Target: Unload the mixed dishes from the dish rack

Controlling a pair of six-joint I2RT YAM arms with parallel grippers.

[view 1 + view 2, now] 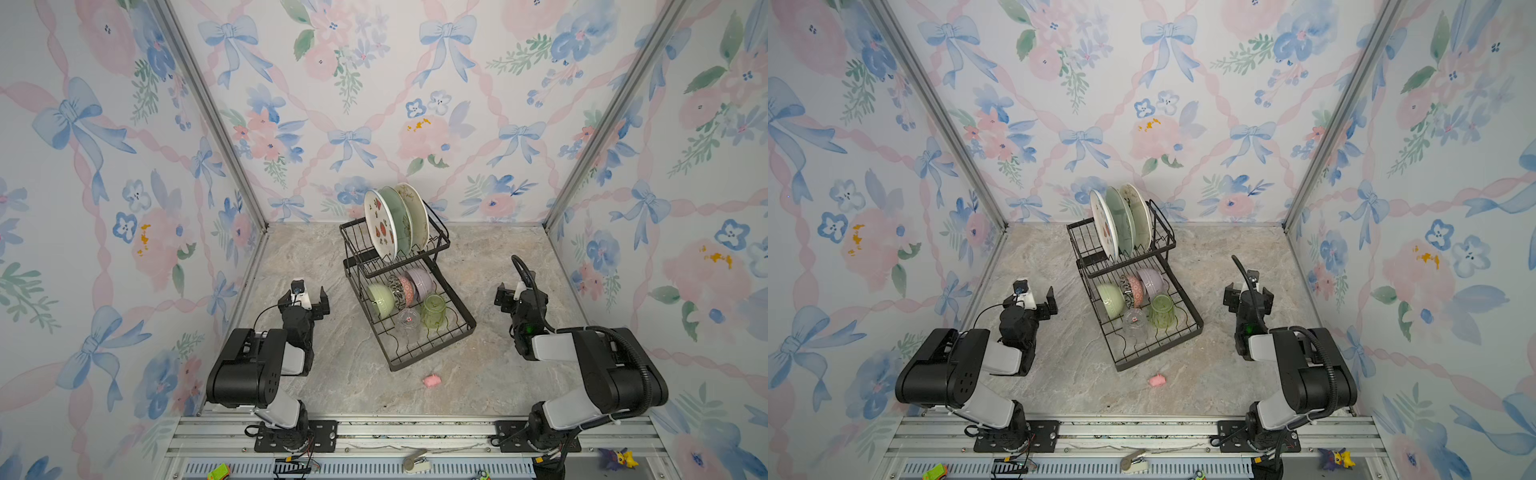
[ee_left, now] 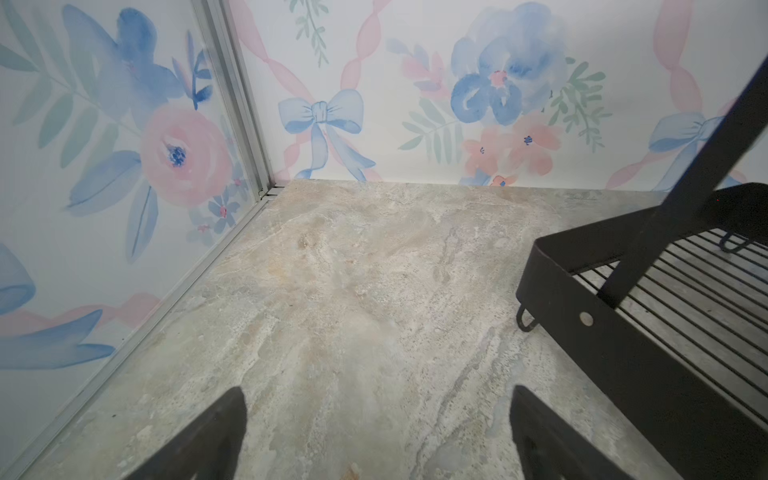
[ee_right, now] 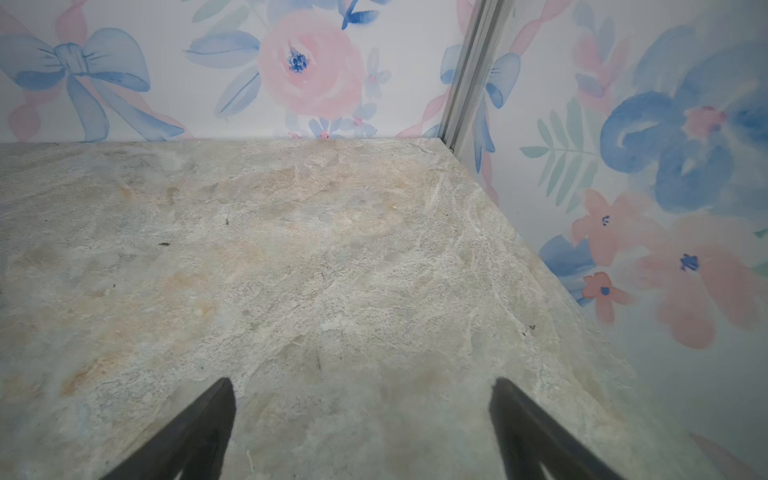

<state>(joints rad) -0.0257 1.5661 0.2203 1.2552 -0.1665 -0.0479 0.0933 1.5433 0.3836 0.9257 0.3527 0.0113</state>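
Nearest, in front of the black wire two-tier dish rack (image 1: pixel 432 348), a small pink lump (image 1: pixel 432 380) is lying on the marbled stone-look table (image 1: pixel 332 353), apart from the rack. Beside the rack's lower tier, the left gripper (image 2: pixel 378 390) is hovering off its left side and the right gripper (image 3: pixel 362 380) off its right. Each is gaping wide, gripping and touching nothing, probably so either can reach in.

On that tier a clear glass (image 1: pixel 408 319) and a green tumbler (image 1: pixel 433 311) are standing in front. A pale green bowl (image 1: pixel 380 299), a pink-patterned bowl (image 1: pixel 405 291) and a lavender bowl (image 1: pixel 420 280) are leaning on edge behind, likely propped by the wavy dividers to drain.

Farthest, in the raised upper tier, a white watermelon-print plate (image 1: pixel 380 228), a pale green plate (image 1: pixel 397 220) and a cream plate with dark drawings (image 1: pixel 415 212) are standing upright. Nothing looks unloaded yet.
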